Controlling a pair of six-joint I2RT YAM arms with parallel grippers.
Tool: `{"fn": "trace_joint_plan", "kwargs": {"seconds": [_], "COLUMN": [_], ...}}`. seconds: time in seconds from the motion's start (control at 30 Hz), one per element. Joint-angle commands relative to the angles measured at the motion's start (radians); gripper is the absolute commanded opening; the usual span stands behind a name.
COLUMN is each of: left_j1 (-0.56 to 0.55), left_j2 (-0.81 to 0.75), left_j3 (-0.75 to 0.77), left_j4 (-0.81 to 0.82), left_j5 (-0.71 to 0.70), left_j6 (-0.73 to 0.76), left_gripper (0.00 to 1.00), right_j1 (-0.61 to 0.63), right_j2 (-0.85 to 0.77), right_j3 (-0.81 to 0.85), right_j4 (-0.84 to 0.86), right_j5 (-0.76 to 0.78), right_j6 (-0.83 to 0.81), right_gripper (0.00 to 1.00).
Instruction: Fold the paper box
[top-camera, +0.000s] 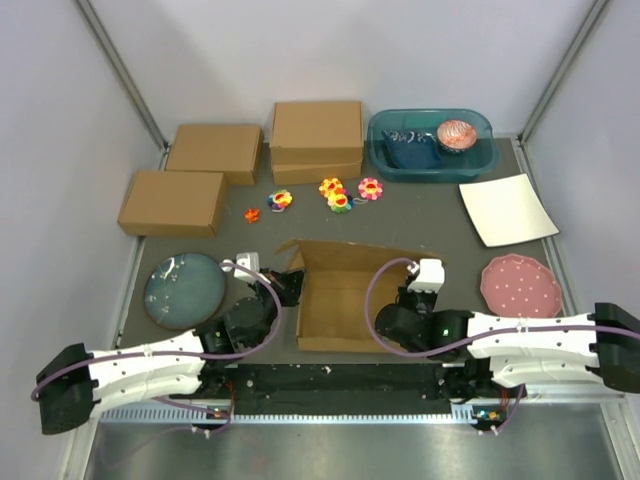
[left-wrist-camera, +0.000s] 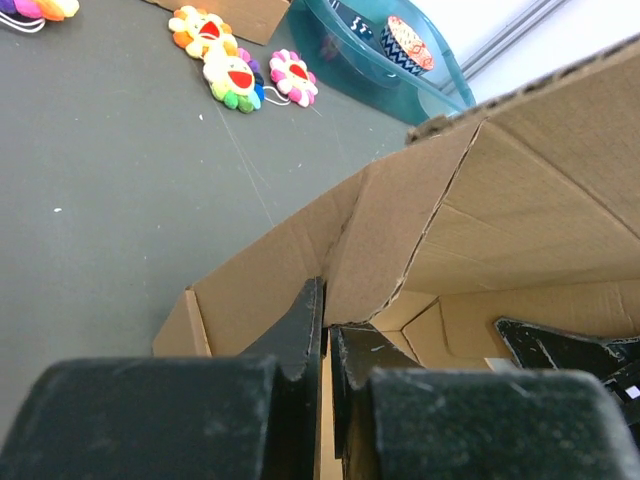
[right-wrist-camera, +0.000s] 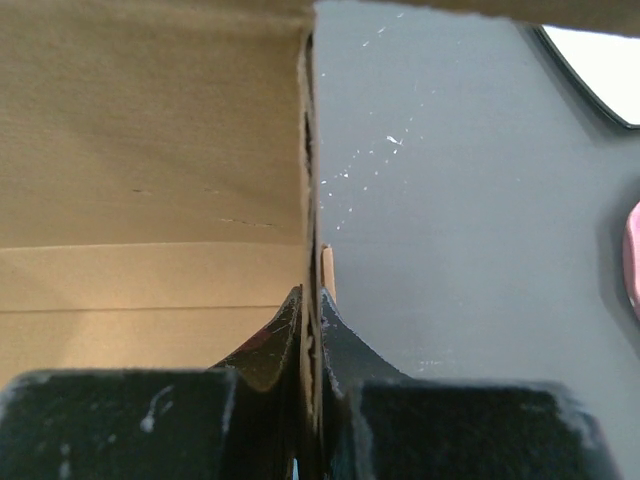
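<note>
Pinching seen on both sides: left gripper (left-wrist-camera: 326, 338) clamped on left wall of plain brown cardboard paper box (top-camera: 335, 300), right gripper (right-wrist-camera: 311, 322) clamped on right wall (lid flap raised behind). Box set on dark grey table (top-camera: 450, 250), between arms.

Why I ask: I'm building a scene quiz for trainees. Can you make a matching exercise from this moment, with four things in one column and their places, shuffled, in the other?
Things
1. paper box
2. blue-grey plate
3. pink dotted plate
4. teal tub

Places
A. far back on the right, holding a patterned bowl
B. near right, beside the right arm
C. centre, its walls pinched by the left pincer and the right pincer
D. near left, beside the left arm

Pairs: 1-C, 2-D, 3-B, 4-A
</note>
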Motion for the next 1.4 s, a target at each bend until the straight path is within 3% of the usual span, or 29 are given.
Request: {"fn": "trace_joint_plan", "kwargs": {"seconds": [0.0,0.13,0.37,0.47,0.87,1.37], "left_j1": [-0.071,-0.086,-0.120,-0.132,-0.152,-0.166], "left_j2": [0.035,0.023,-0.017,-0.025,-0.034,-0.126], "left_j3": [-0.018,-0.052,-0.099,-0.107,-0.118,-0.122], "left_j4": [-0.065,-0.083,-0.129,-0.141,-0.174,-0.221], "left_j5": [0.197,0.184,0.146,0.131,0.083,0.014], "left_j6": [-0.042,-0.033,-0.010,0.006,0.044,0.107], "left_gripper": [0.00,0.00,0.00,0.00,0.00,0.00], "right_j1": [0.062,0.088,0.124,0.147,0.254,0.288], "right_j2": [0.031,0.025,-0.013,-0.033,-0.100,-0.306], "right_j3": [0.004,0.010,0.054,0.083,0.201,0.209], "right_j4": [-0.063,-0.086,-0.152,-0.187,-0.339,-0.401], "right_j5": [-0.287,-0.273,-0.232,-0.198,-0.058,0.003], "right_j6": [0.043,0.052,0.055,0.054,0.089,0.091], "right_gripper": [0.00,0.03,0.36,0.45,0.59,0.64]}}
